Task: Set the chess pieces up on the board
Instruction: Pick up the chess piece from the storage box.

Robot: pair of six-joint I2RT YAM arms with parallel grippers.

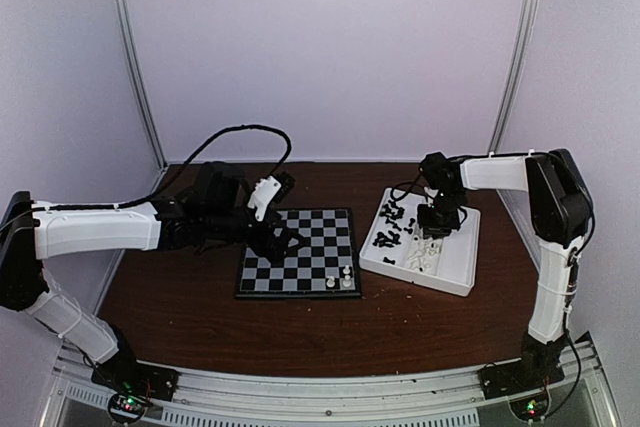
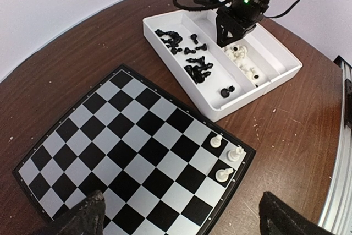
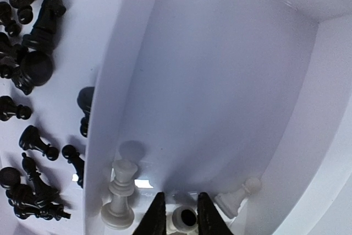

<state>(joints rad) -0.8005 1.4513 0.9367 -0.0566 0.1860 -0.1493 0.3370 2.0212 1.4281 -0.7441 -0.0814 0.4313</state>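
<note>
Jaws of the right gripper [image 1: 437,219], seen from above, sit low in the white rectangular divided plastic tray [image 1: 458,252], too small there to judge their gap. The left gripper [image 1: 278,239] hovers over the left half of the flat black-and-pale-grey chessboard [image 1: 300,247], where three small white plastic chess pieces [image 1: 345,277] stand at its near right corner. From the left wrist, that gripper's dark fingers [image 2: 91,216] are spread wide and empty above the board; the loose black plastic pieces [image 2: 195,72] lie in the tray compartment nearer the board, and the loose white ones [image 2: 240,53] in the next. From the right wrist, the fingertips stand part open on either side of a single small white piece [image 3: 184,218] close to the divider wall, with a taller white piece [image 3: 120,193] just beside one finger and a white pawn [image 3: 239,196] near the other. Lifting well probably means rising straight, so neither neighbour is dragged, then checking the piece hangs upright before carrying it to the board.
</note>
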